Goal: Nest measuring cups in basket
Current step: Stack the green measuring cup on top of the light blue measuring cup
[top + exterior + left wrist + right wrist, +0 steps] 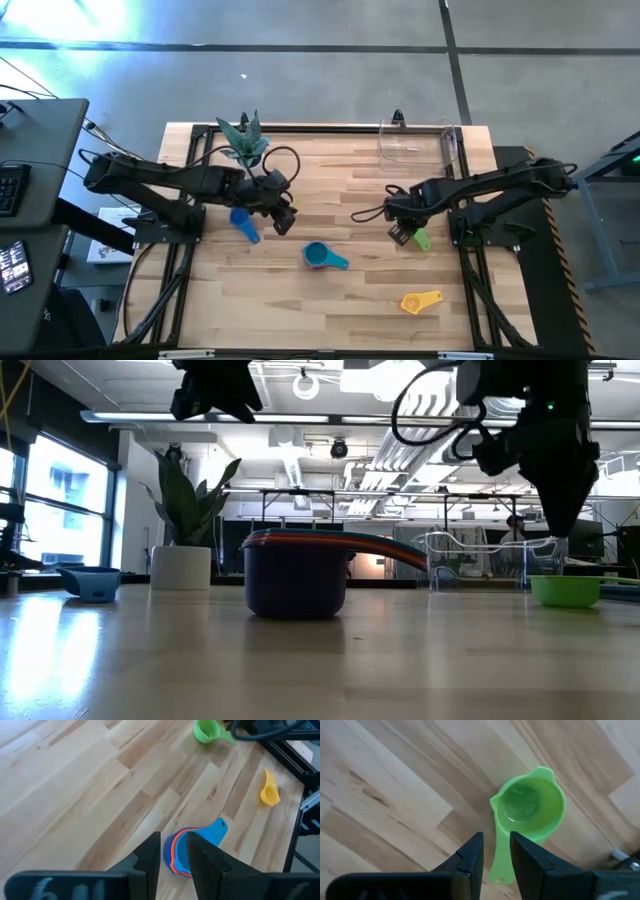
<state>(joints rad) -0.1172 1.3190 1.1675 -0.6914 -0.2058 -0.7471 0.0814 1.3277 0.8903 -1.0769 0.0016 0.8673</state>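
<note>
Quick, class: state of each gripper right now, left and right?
Left gripper: nearly closed, holding nothing, above the nested cups.
Right gripper: narrowly open, empty, over the green cup's handle.

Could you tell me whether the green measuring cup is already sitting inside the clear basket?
No, the green measuring cup lies on the bare table under the right gripper, well apart from the clear basket at the far edge.

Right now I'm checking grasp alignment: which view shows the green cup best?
The right wrist view: the green cup fills the frame, bowl and handle clear, handle between the right gripper fingers. High view hides most of it under the gripper; low view shows it side-on; left wrist view shows it small, far off.
</note>
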